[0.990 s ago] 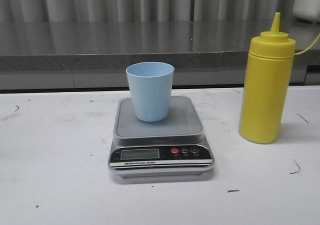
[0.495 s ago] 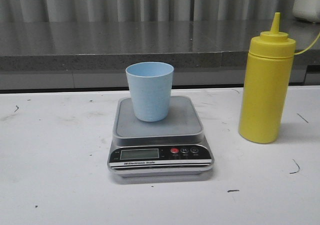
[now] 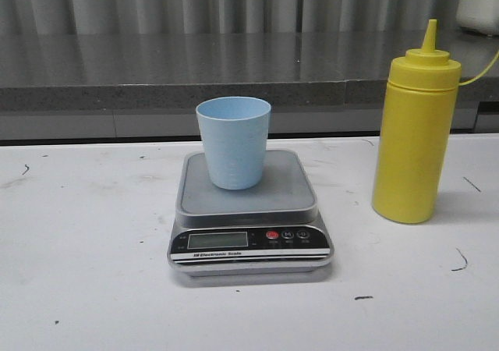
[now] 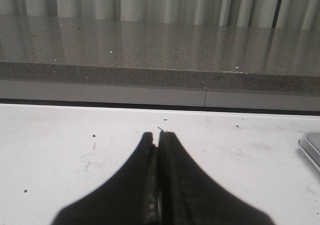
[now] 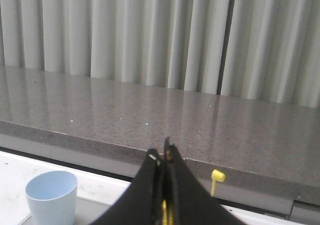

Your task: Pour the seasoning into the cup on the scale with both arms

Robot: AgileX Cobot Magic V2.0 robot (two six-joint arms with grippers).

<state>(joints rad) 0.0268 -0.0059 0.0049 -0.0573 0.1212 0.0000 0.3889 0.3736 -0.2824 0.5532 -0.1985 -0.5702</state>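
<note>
A: Left to right, quick. Left gripper [image 4: 159, 140]?
B: Only in its wrist view. Fingers pressed together, nothing between them, low over the white table [image 4: 60, 150]. A corner of the scale [image 4: 312, 147] peeks in at that view's edge.

A: Centre?
B: Scale [image 3: 249, 210] flat on the table, display and red button facing the camera. Cup [image 3: 233, 142] upright on the platform, toward the back and a bit left of middle, mouth up. Front view is too low to see inside; can't tell if anything is in it.

A: Right wrist view help?
B: Cup [image 5: 51, 196] shows there too, and the upper inside is visible.

A: Seasoning?
B: Seasoning [image 3: 414, 132] stands on the table to the right of the scale, apart from it. Long axis vertical, nozzle straight up, cap off. Opaque yellow, fill level can't be told.

A: Right gripper [image 5: 163, 157]?
B: Closed tight, empty, raised, facing the grey counter [image 5: 150, 115] and curtain. Yellow of the bottle shows behind the fingers, loose cap [image 5: 217, 175] beside them, not touching.
</note>
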